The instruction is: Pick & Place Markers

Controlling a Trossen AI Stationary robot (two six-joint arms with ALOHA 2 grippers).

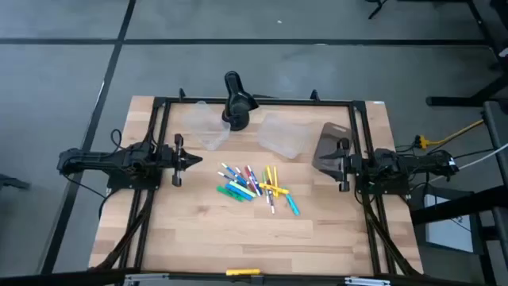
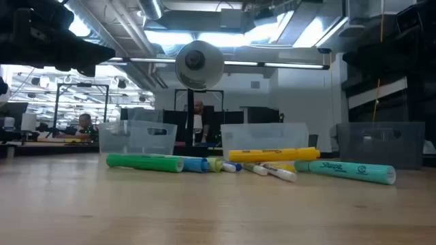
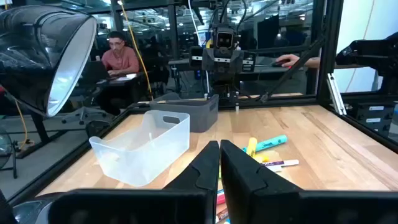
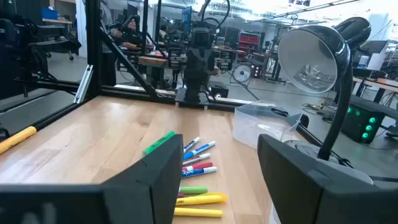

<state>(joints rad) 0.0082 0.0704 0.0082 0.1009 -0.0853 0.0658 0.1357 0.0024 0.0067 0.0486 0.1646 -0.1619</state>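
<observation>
Clear tubs (image 1: 282, 135) hold nothing, markers (image 1: 255, 187) on table, left end effector (image 1: 193, 161) closed, right end effector (image 1: 319, 165) open, both unladen

Table (image 1: 198, 230): pale wood planks, smooth, matt. Tubs (image 1: 282, 135): clear plastic, slightly frosted. Markers (image 1: 258, 188): glossy coloured plastic. Lamp (image 4: 314, 53): black shade, shiny metal-looking inside. Gripper (image 3: 219, 171) fingers: matt black plastic.

Two black arms (image 1: 119, 161), angular dark fingers (image 3: 249, 180)

open table (image 1: 238, 230) around markers (image 1: 255, 187), tubs (image 1: 279, 135) and lamp (image 1: 236, 102) behind
</observation>
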